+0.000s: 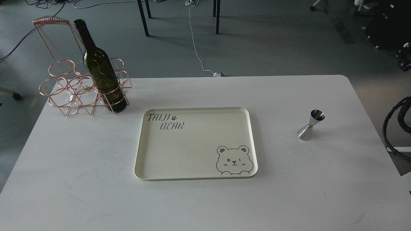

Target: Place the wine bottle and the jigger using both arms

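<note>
The wine bottle (102, 73), dark olive green with a long neck, stands upright in the front right ring of a rose-gold wire rack (69, 89) at the table's back left. The jigger (310, 125), small and silver with a gold waist band, stands upright on the table at the right. A cream tray (144, 141) with a bear drawing and "TAIJI BEAR" lettering lies in the middle between them, with nothing on it. Neither gripper is in view. Only a black cable loop (390, 128) of the right arm shows at the right edge.
The white table (80, 179) has rounded corners. Its far edge runs just behind the rack. Beyond it are grey floor, black furniture legs (144, 19) and a white cable (196, 48).
</note>
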